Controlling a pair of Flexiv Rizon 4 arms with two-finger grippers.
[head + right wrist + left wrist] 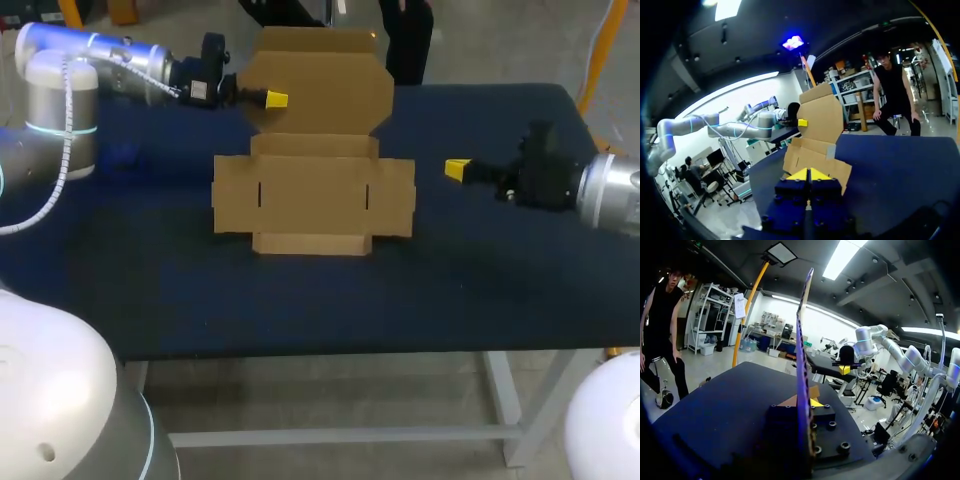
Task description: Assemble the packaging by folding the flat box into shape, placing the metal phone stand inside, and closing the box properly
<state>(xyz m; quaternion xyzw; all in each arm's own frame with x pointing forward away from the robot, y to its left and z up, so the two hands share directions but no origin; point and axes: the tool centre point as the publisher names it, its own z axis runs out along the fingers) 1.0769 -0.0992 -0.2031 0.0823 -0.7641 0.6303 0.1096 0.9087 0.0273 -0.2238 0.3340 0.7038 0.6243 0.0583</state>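
Head view: left pincer (272, 99) grips the lid (320, 82) of the box (313, 195), keeping it upright for folding; right pincer (457, 170), closed and empty, hovers apart over the surface (150, 290).

A robotics lab is indicated. Two silver-and-white robot arms, the left arm (60, 90) and the right arm (612, 195), are set at a work table (300, 310) that is surfaced in dark blue and carried on a plain metal frame (505, 400).

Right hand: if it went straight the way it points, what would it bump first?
Most likely the cardboard box: the right hand points across bare table at its side flap, though height is unclear.
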